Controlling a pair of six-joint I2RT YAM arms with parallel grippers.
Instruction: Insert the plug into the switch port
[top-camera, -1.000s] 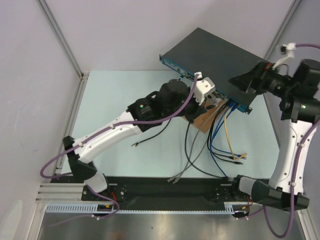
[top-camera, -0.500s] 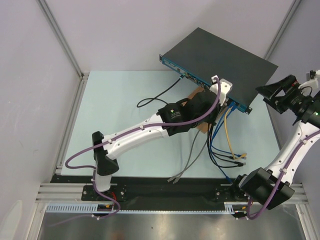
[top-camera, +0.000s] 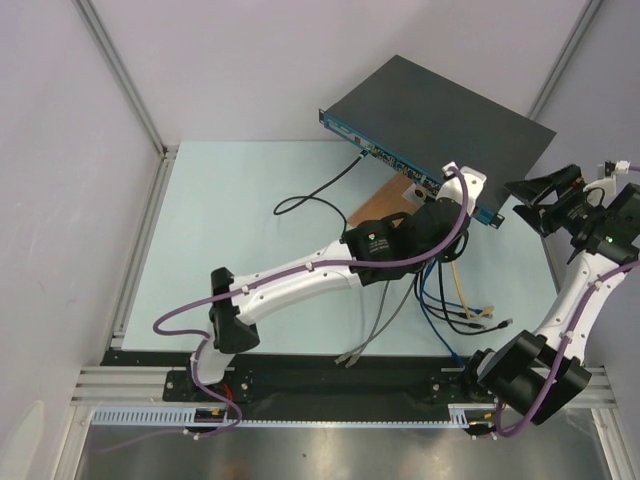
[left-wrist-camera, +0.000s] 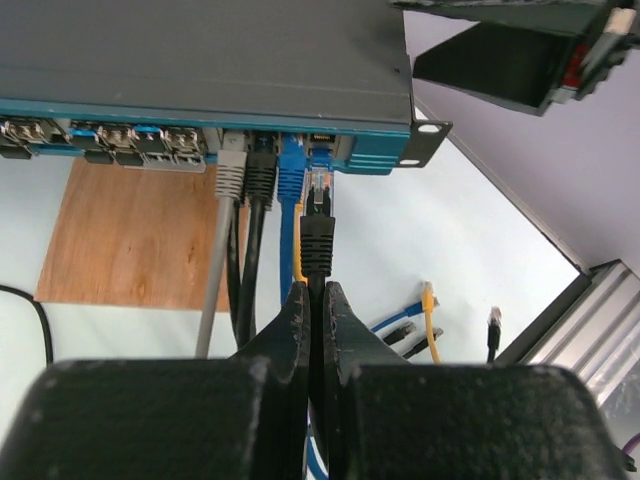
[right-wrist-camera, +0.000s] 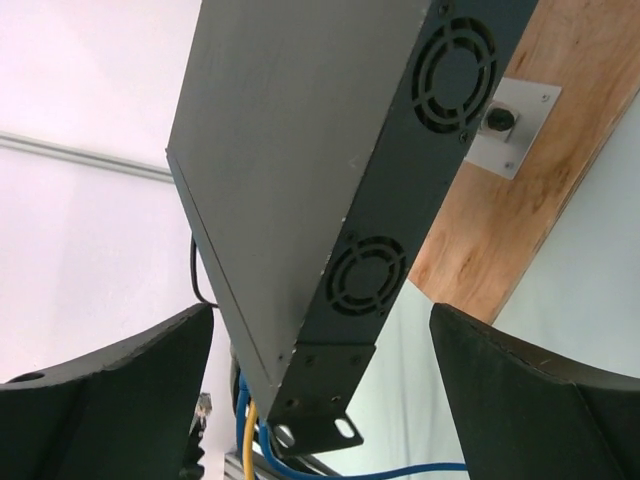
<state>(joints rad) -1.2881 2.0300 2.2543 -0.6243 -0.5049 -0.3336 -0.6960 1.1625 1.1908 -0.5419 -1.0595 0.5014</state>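
Observation:
The switch (top-camera: 440, 105) is a flat black box with a blue front face (left-wrist-camera: 370, 150), raised at the back right. My left gripper (left-wrist-camera: 312, 290) is shut on a black cable just behind its plug (left-wrist-camera: 317, 235). The plug's clear tip points at the rightmost socket (left-wrist-camera: 322, 140) and sits just below it. In the top view the left wrist (top-camera: 455, 190) hides this spot. My right gripper (right-wrist-camera: 320, 310) is open, its fingers (right-wrist-camera: 100, 370) standing either side of the switch's fan end (right-wrist-camera: 370, 275) without touching it. It is seen off the right end of the switch (top-camera: 530, 200).
Grey, black and blue cables (left-wrist-camera: 245, 180) are plugged in left of the target socket. A wooden board (left-wrist-camera: 140, 235) lies under the switch. Loose cable ends, one yellow (top-camera: 470, 310), lie on the table. An aluminium rail (left-wrist-camera: 590, 320) runs at the right.
The left arm has slid right along the switch front to its right end, carrying the plug. The right gripper has drawn back from above the switch to beside its right end.

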